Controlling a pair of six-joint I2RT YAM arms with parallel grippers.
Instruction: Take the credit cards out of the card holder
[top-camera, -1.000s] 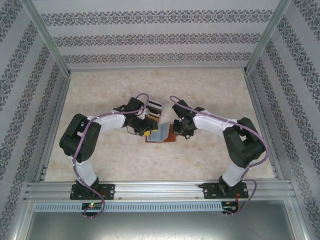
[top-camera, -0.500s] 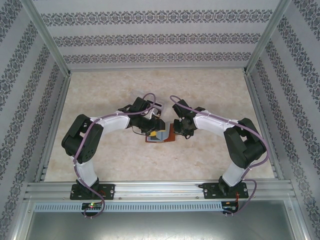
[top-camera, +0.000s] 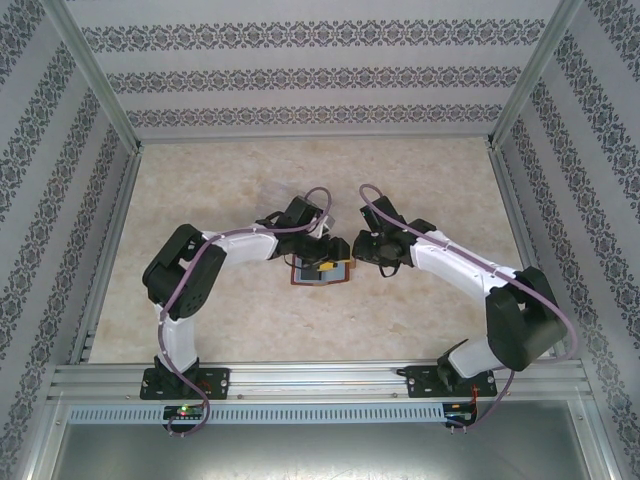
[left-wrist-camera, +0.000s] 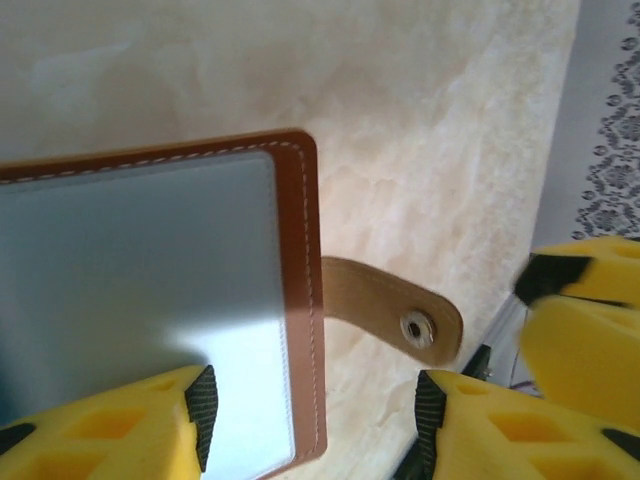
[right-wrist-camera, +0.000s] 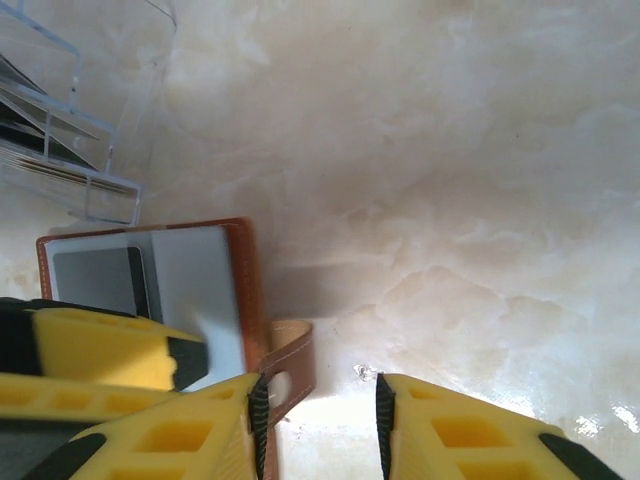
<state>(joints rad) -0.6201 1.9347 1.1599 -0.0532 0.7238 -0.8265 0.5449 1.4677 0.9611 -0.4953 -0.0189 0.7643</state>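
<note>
The card holder (top-camera: 318, 275) lies open and flat on the marbled cream desk (top-camera: 220, 190), just toward 6 o'clock of the desk's middle. It is tan-brown leather with pale stitching along a round-cornered border, which frames a smooth grey-blue clear pocket. What sits under the pocket is too glared and blurred to read.

In the left wrist view a rounded leather strap (left-wrist-camera: 385, 310) sticks out from the holder's 3 o'clock edge and carries 1 metal snap stud (left-wrist-camera: 417, 327). The left pincer (left-wrist-camera: 315, 420) has its 2 yellow, black-padded fingers apart. 1 is over the pocket and the other is past the stitched edge, above the desk. I cannot tell whether either touches.

The right pincer (right-wrist-camera: 318, 412) is also spread, at 3 o'clock of the holder, with the strap just beside its 9 o'clock finger (right-wrist-camera: 180, 435). At 11 o'clock in the right wrist view stands a clear plastic box (right-wrist-camera: 70, 140), cut off by the frame. It holds thin dark-edged sheets that are hard to make out.
</note>
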